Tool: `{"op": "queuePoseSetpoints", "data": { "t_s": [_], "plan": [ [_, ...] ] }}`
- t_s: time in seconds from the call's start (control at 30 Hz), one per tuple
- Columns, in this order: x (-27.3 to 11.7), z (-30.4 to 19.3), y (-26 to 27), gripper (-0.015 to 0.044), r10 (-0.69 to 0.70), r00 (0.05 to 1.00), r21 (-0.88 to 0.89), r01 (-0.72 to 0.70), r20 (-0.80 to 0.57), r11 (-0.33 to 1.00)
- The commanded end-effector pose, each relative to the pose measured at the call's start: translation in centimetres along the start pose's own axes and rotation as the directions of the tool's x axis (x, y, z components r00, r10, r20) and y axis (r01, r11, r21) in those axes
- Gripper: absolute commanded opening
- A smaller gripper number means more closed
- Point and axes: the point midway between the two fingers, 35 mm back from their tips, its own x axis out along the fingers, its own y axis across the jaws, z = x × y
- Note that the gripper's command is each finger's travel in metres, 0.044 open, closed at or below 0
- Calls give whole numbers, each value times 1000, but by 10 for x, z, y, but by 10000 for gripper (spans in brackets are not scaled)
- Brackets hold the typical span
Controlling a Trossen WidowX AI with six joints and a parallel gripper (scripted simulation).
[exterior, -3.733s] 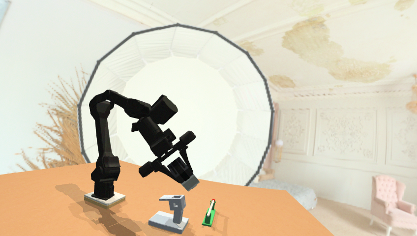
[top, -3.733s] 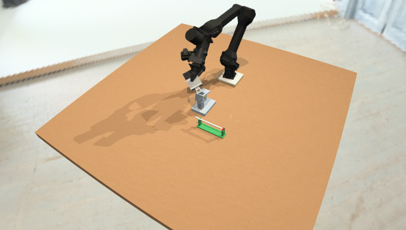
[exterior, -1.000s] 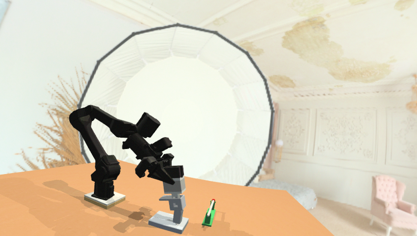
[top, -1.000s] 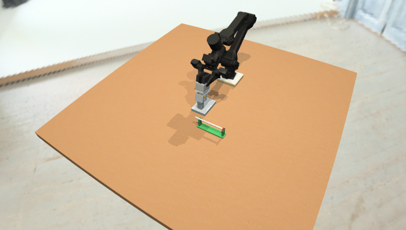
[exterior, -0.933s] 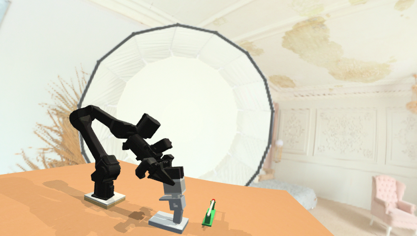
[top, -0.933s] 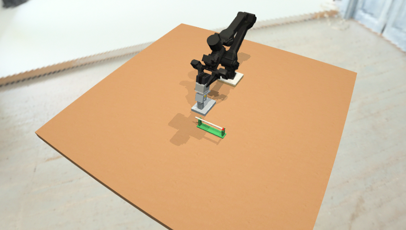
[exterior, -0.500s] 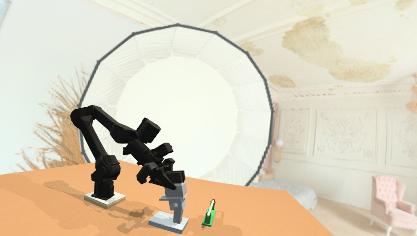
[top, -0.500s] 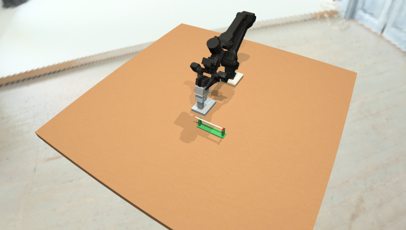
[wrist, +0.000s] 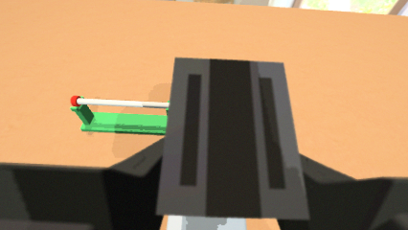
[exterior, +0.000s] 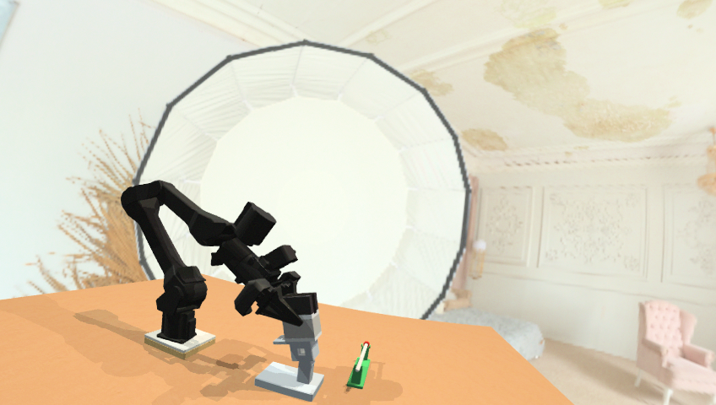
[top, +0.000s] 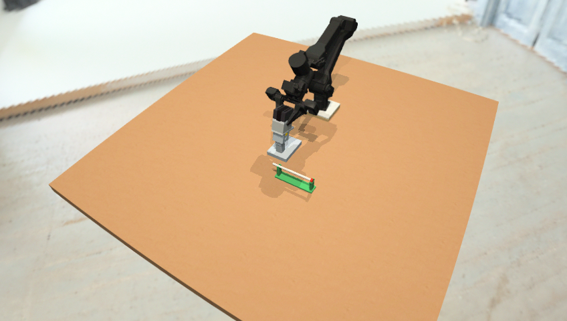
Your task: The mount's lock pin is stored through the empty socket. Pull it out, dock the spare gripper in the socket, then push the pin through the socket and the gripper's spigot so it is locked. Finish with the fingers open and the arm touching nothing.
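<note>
My gripper (top: pixel 283 116) (exterior: pixel 300 310) (wrist: pixel 217 140) is shut on the spare gripper (top: pixel 281 126) (exterior: pixel 307 326) (wrist: pixel 233 139), a grey block with black jaws on top. The block sits upright on the socket (top: pixel 279 137) (exterior: pixel 310 349) of the grey mount, with no visible gap. Its spigot is hidden inside. A small square opening shows in the socket's side in the exterior view. The white lock pin (top: pixel 293 172) (exterior: pixel 362 356) (wrist: pixel 112 103) with a red head lies across the green rack (top: pixel 294 182) (exterior: pixel 358 377) (wrist: pixel 126 125), out of the socket and away from my fingers.
The mount's pale base plate (top: pixel 285 154) (exterior: pixel 279 380) stands on the orange table (top: pixel 190 158) (exterior: pixel 90 351) (wrist: pixel 311 43). The rack stands just beyond the mount, on the side away from the arm's base. The arm's own white base plate (top: pixel 333 111) (exterior: pixel 203 341) is behind the mount.
</note>
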Motion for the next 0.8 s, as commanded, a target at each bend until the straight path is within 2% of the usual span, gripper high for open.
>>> {"op": "queuePoseSetpoints", "data": {
  "t_s": [0.0,0.33,0.77],
  "plan": [
    [0,0,0,184,0,1000,0,0,-1,1000],
    [0,0,0,440,0,1000,0,0,-1,1000],
    [-16,14,0,440,-1,1000,1,1,-6,1000]
  ]
}}
